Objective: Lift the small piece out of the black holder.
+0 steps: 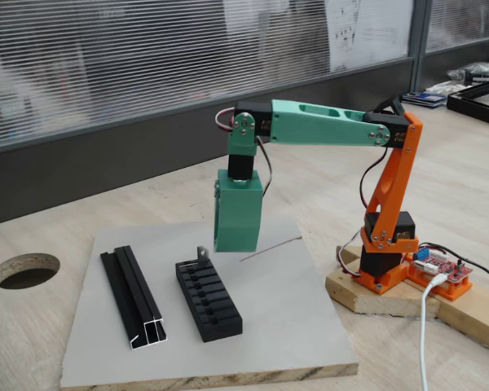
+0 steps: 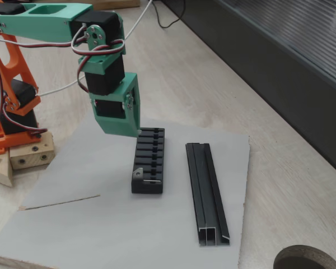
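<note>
1. The holder (image 1: 209,299) (image 2: 149,161) lies on a grey board (image 1: 293,326) (image 2: 78,224), which rests on the wooden counter (image 1: 57,220) (image 2: 257,84).
2. The piece (image 1: 201,254) (image 2: 138,173) stands upright in the holder's end slot, the end farthest from the arm's base.
3. The jaws (image 1: 237,244) (image 2: 122,131) hang above the board, near the holder's other end in the second fixed view; they are apart from the piece.
4. The jaws are nearly shut.
5. A black channel (image 1: 133,297) (image 2: 207,193) lies beside the holder, roughly parallel to it.
6. The arm's orange base (image 1: 383,269) (image 2: 8,106) sits on a wood block off the board.
</note>
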